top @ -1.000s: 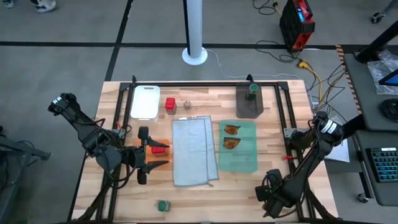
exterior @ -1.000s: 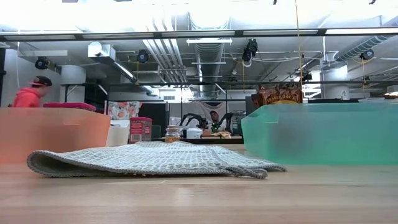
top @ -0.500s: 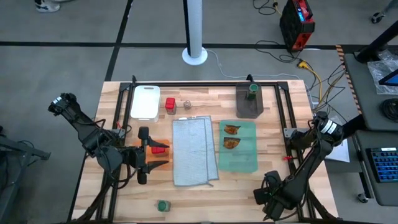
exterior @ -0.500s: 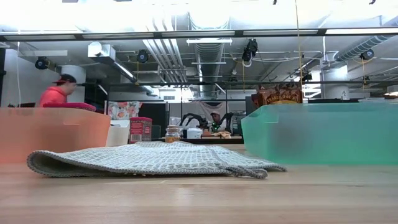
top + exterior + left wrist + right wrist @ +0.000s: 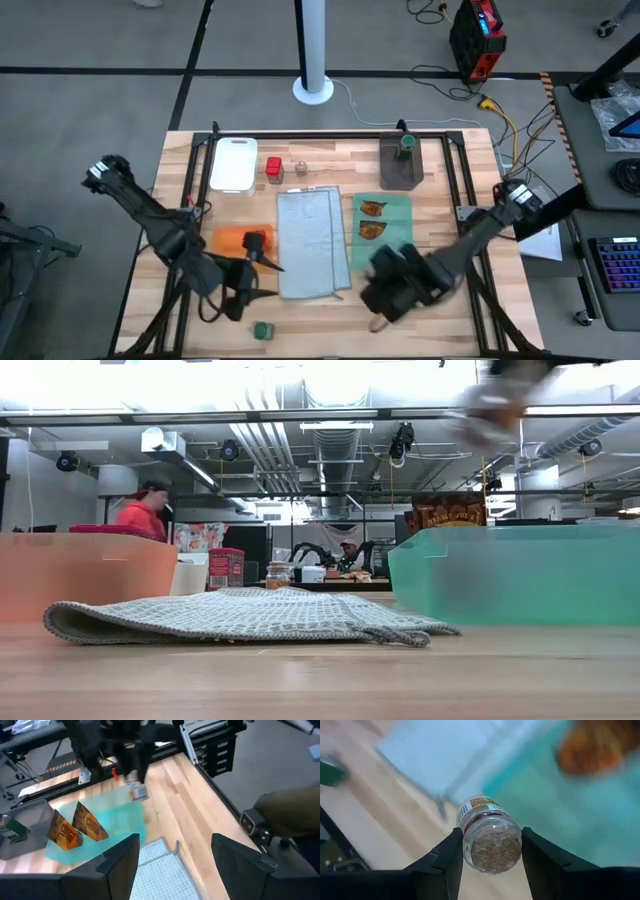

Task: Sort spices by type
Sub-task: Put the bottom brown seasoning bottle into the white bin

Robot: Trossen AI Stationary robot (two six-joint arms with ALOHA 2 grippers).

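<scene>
Left gripper (image 5: 262, 278) hovers over the near-left table, fingers apart and empty, beside the orange bin (image 5: 230, 240) with a red box (image 5: 254, 240) in it; a green-topped jar (image 5: 261, 330) stands at the near edge. Far row: white bin (image 5: 233, 163), second red box (image 5: 274, 169), clear shaker (image 5: 300, 168). Grey cloth (image 5: 312, 240) centre. Right gripper (image 5: 490, 851) is raised above the near corner of the green bin (image 5: 392, 250), fingers clamped on the other clear shaker (image 5: 491, 837). Two packets (image 5: 373, 218) lie in that bin; dark bin (image 5: 401, 172) far right holds a jar (image 5: 405, 143).

Bin-strewn wooden table (image 5: 330, 310), apparently
</scene>
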